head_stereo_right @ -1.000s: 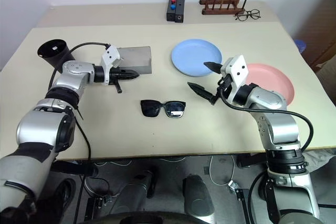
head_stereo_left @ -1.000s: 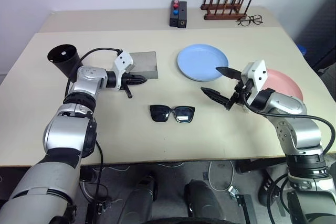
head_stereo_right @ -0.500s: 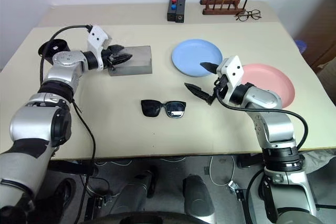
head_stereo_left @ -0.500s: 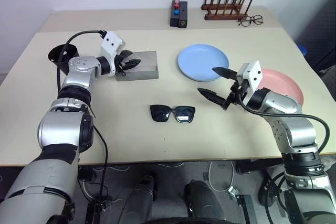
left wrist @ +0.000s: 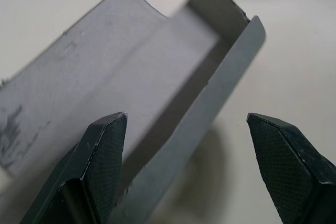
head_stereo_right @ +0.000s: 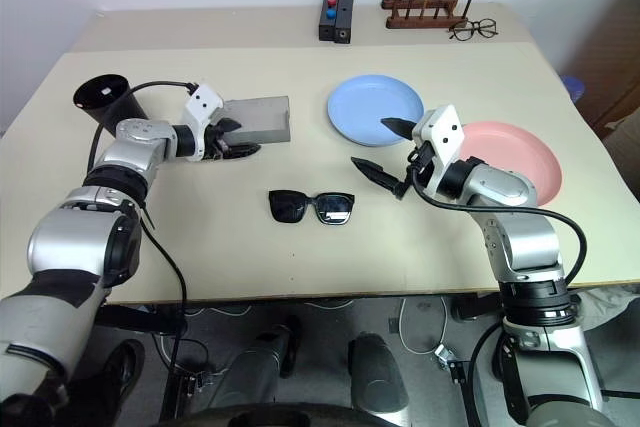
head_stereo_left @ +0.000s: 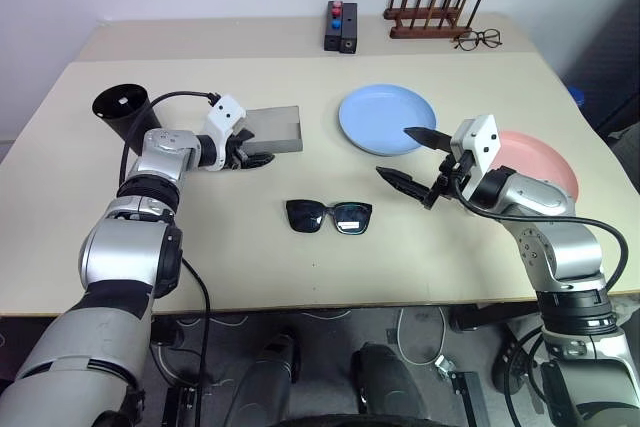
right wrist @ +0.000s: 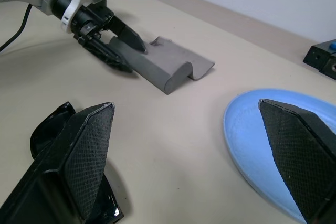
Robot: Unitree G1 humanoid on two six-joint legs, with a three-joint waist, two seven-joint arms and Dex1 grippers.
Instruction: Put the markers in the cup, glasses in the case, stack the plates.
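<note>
The left gripper [head_stereo_left: 252,155] has its fingers spread around the near edge of the grey case [head_stereo_left: 272,127], perhaps touching it. The sunglasses [head_stereo_left: 328,216] lie mid-table. The right gripper [head_stereo_left: 408,157] hovers wide open, empty.

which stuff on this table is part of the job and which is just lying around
Part of the job:
- black cup
- grey case, lid open
- black sunglasses
- light blue plate
- pink plate

Just lying about:
- wire-framed spectacles
- wooden peg rack
- black block with red and blue knobs

No markers can be made out.
</note>
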